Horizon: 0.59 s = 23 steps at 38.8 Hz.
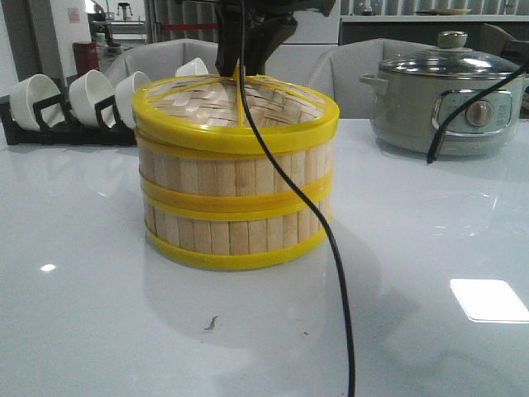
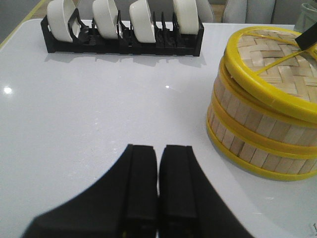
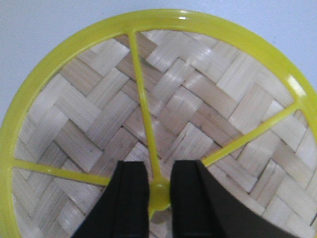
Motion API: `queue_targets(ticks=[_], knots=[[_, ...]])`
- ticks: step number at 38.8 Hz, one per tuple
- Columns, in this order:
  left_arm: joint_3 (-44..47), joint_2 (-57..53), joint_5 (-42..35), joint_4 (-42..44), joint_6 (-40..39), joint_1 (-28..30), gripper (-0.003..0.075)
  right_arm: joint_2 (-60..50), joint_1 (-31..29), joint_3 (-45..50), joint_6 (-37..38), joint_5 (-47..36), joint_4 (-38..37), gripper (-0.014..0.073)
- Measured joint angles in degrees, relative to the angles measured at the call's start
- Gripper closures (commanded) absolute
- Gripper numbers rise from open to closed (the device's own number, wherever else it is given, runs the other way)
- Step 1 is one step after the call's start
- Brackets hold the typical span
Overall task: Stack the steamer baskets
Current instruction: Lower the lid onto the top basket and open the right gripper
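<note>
Two steamer baskets stand stacked in the middle of the table, the upper basket (image 1: 235, 175) on the lower basket (image 1: 235, 233); they also show in the left wrist view (image 2: 257, 119). A flat woven lid (image 1: 207, 103) with a yellow rim lies on top, slightly tilted. My right gripper (image 3: 159, 166) reaches down from above, shut on the lid's yellow knob (image 3: 159, 194). My left gripper (image 2: 158, 147) is shut and empty, over bare table to the left of the stack.
A black rack of white cups (image 1: 74, 103) stands at the back left. A grey-green electric pot (image 1: 446, 99) stands at the back right. A black cable (image 1: 339, 289) hangs across the front of the stack.
</note>
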Motion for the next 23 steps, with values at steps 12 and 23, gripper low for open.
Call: queue_targets(ticks=[12,23], knots=[[0.0,0.0,0.0,0.0,0.0,0.0,0.0625,0.0,0.12,0.0,0.0,0.0,0.0,0.0545],[0.0,0.0,0.0,0.0,0.0,0.0,0.0625,0.07,0.12,0.0,0.0,0.0,0.0,0.04]])
